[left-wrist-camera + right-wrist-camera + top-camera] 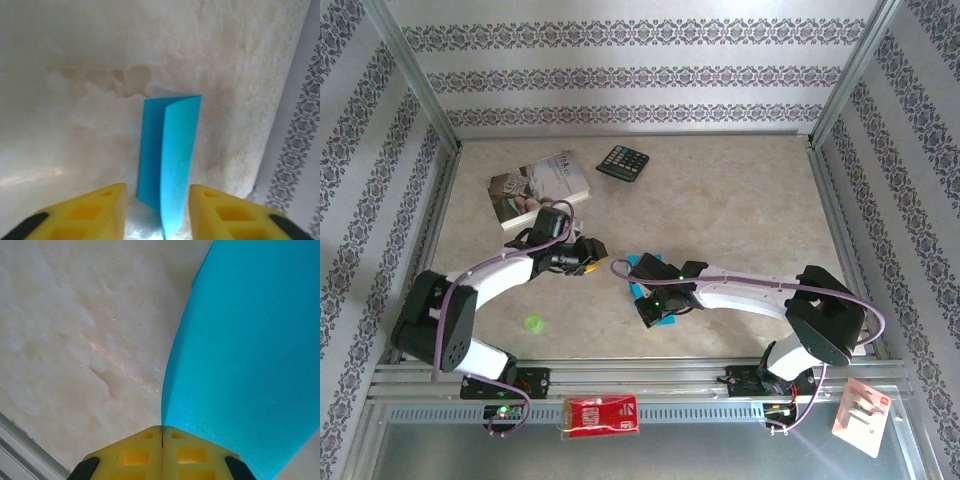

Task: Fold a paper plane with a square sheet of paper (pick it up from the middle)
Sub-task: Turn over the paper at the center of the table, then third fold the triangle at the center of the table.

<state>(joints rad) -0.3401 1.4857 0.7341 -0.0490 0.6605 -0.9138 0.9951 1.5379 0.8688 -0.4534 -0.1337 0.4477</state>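
Observation:
The square sheet of paper (666, 322) is turquoise blue and folded lengthwise. It stands on edge just above the table's middle. My right gripper (161, 428) is shut on one edge of it, and the sheet (250, 355) curves up and away from the closed jaws. In the top view the right gripper (655, 303) sits among the blue folds. My left gripper (157, 189) is open, level with the sheet's (172, 150) near end; the two layers are beyond the gap, touching neither yellow finger (100, 210). In the top view the left gripper (592, 252) is left of the paper. The paper plane is so far just the folded sheet.
A pale printed book (538, 188) and a black calculator (623, 162) lie at the back left. A small green object (532, 323) rests near the left arm's base. A red packet (602, 415) and a white card (860, 415) sit below the front rail.

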